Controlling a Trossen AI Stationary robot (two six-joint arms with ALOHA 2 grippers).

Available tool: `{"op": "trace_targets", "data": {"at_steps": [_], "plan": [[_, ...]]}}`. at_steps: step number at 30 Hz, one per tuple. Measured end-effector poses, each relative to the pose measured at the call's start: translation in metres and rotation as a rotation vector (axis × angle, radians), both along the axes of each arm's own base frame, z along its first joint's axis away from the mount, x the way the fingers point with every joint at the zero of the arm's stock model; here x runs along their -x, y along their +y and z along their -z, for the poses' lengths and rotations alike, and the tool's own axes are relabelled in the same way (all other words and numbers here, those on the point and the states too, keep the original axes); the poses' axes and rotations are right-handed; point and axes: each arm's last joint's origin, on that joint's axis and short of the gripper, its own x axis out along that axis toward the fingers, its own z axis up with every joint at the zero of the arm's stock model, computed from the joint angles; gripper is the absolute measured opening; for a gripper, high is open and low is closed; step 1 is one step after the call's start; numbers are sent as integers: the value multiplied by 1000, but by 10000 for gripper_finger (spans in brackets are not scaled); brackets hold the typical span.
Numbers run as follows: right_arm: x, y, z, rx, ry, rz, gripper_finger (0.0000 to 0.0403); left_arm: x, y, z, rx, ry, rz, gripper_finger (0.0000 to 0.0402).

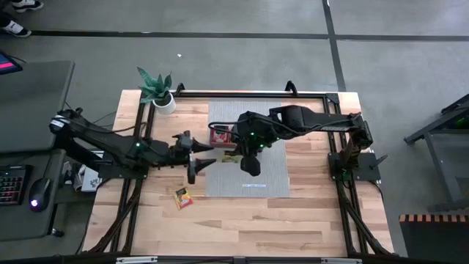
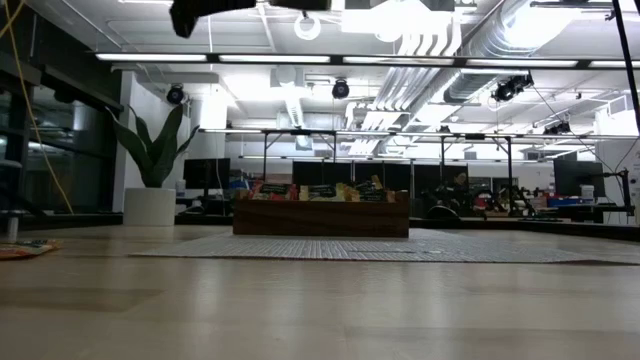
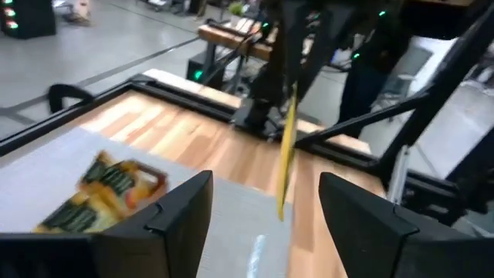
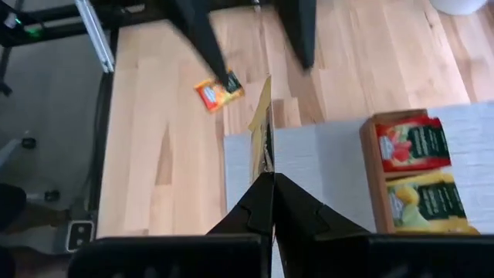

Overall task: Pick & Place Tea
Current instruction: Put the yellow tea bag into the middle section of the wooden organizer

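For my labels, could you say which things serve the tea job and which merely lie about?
Job: thin yellow tea packet in right end effector; red-yellow square packet on table; brown wooden tray.
Lying about: green potted plant; grey mat.

So the desk (image 1: 249, 227) is a light wood butcher-block top with a grey mat (image 1: 256, 176) laid across the middle, and a brown wooden tray (image 2: 320, 215) sits on that mat. There's a little potted plant (image 1: 157, 89) in a white pot at the far left corner. Off to the left side there's a keyboard (image 1: 11, 183) and a mouse (image 1: 40, 192) on a separate dark surface.
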Motion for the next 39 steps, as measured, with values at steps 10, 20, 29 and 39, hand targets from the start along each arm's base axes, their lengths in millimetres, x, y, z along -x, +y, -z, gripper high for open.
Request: {"op": "trace_targets", "data": {"at_steps": [10,20,29,39], "plan": [[7,-13,6,49,95,8,0,47,17,-19,20,2,-29,237],[8,-50,6,100,95,37,0,76,27,-17,94,69,-46,237],[8,-89,19,89,104,44,0,77,26,-16,108,88,-27,237],[-2,-123,93,76,151,21,0,78,21,16,216,144,-34,237]]}}
